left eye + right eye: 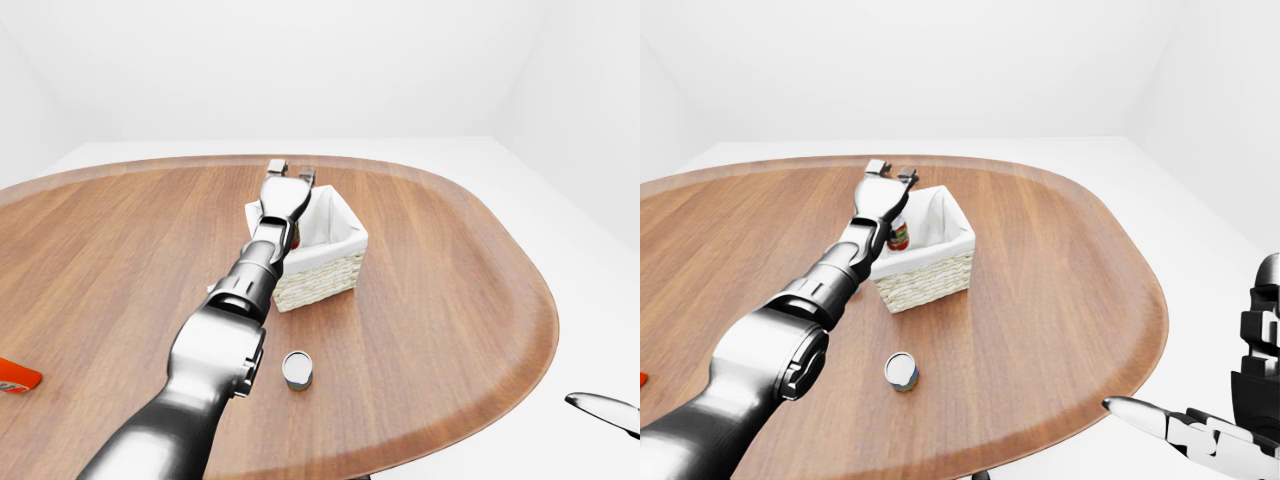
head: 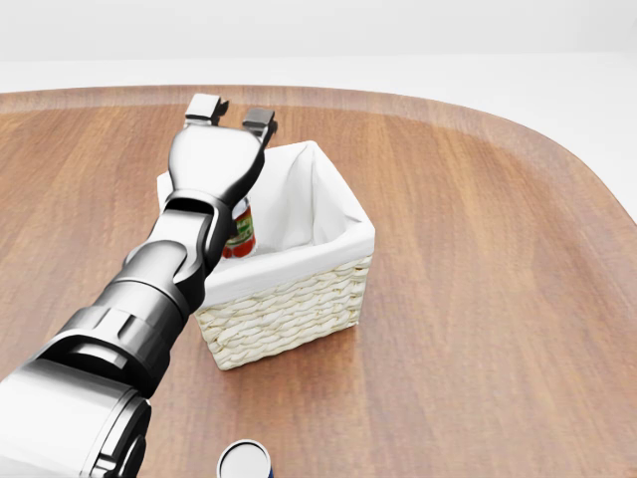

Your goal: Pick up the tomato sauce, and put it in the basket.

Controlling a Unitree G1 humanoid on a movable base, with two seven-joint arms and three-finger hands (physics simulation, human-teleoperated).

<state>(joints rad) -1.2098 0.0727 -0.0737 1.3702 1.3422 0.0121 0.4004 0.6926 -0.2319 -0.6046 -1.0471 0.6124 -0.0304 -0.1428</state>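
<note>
The tomato sauce [image 2: 239,229] is sitting inside the basket [image 2: 299,299] now, upright as far as one can tell, tucked against the left wall of the white liner in the head view. Only part of it shows: a red body with a green bit of label, the rest hidden behind the robot's forearm. Nothing has hold of it at this point.

The left hand [image 2: 231,113] hangs right above it, over the basket's upper left corner. Its fingers [image 2: 205,108] are spread straight out and point toward the top of the head view, so the hand is wide open and empty. The arm runs down from there to the bottom left of the view, crossing over the basket's left edge.

The basket itself is pale woven wicker with a white cloth lining folded over the rim, and it stands on a wooden table [image 2: 478,299] with rounded corners.

Near the bottom edge of the head view, well apart from the basket, there's a small can [image 1: 297,369] standing upright, seen from the top. Far left in the left-eye view, a red thing [image 1: 17,376] lies on the table, cut off by the edge.

Part of the right arm [image 1: 1200,430] shows at the bottom right of the right-eye view, off the table.
</note>
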